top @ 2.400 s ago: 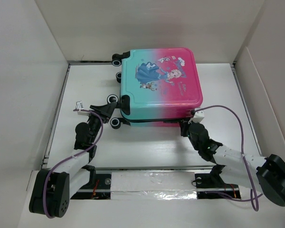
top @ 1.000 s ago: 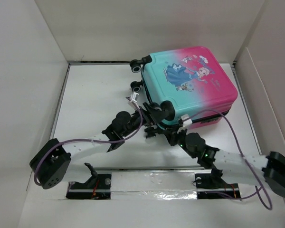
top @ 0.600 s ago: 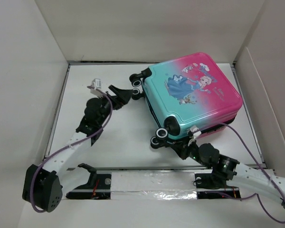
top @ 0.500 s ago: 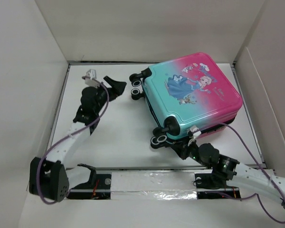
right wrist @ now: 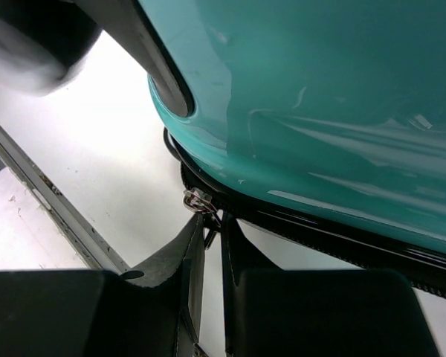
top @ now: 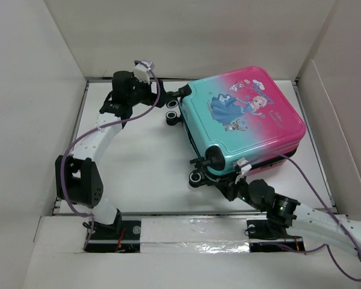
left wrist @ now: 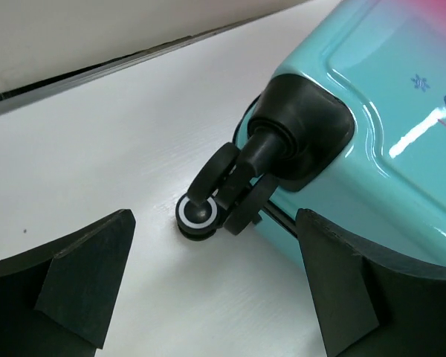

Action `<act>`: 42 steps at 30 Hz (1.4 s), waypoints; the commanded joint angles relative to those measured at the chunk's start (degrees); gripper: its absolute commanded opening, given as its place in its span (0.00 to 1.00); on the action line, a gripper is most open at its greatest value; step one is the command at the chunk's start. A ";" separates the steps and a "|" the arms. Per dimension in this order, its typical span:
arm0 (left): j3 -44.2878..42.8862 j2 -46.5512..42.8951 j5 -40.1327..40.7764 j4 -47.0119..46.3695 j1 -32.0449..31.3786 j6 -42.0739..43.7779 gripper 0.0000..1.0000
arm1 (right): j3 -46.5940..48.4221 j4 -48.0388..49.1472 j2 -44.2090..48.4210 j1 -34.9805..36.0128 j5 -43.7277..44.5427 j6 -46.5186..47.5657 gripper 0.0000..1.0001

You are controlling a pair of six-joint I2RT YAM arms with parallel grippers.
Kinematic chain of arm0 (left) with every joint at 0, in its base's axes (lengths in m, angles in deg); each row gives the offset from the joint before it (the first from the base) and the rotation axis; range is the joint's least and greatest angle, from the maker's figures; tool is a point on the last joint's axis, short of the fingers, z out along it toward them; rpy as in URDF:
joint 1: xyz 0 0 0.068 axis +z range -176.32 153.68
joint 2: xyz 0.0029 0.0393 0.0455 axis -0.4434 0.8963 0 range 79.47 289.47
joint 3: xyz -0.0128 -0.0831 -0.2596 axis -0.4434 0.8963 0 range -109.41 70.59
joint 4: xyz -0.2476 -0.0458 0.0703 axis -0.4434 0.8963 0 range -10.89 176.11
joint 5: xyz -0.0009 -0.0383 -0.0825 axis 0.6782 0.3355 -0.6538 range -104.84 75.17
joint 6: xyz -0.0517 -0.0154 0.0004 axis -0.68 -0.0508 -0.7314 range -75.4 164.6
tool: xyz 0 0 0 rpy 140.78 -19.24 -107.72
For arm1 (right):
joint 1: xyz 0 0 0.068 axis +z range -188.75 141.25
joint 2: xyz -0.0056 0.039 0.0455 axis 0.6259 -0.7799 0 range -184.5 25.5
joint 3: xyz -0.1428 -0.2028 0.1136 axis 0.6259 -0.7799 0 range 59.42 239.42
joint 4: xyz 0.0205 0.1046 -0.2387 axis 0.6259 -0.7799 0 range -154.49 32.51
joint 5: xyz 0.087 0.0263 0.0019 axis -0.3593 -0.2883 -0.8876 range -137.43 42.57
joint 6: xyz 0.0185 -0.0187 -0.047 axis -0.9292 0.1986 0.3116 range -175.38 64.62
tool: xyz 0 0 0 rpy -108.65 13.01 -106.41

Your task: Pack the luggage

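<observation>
Left gripper [left wrist: 214, 223] gapes empty at the luggage [top: 246, 120] wheel [left wrist: 196, 213]; right gripper [right wrist: 212, 232] pinches its zipper pull [right wrist: 197, 199]

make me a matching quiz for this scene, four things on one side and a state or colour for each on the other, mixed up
Things:
1. left gripper
2. right gripper
3. suitcase
4. wheel

States:
A. lying flat, picture side up
B. open wide
C. black with a white ring
D. pinched shut on the zipper pull

Pairs: 1-B, 2-D, 3-A, 4-C
</observation>
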 commanded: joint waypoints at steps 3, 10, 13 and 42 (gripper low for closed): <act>-9.13 9.66 -6.84 10.06 -1.69 13.00 0.90 | 4.87 7.60 0.70 -1.55 -5.30 1.11 0.00; -12.94 13.73 -6.43 12.54 -4.68 15.91 0.91 | 4.87 7.33 -0.10 -3.75 -7.32 1.81 0.00; -15.74 15.83 -3.09 13.85 -6.25 17.49 0.91 | 4.70 7.51 -0.19 -4.28 -8.55 1.90 0.00; -26.66 25.78 5.44 12.19 -8.63 24.08 0.59 | 5.40 7.68 -2.39 -7.71 -13.04 3.31 0.00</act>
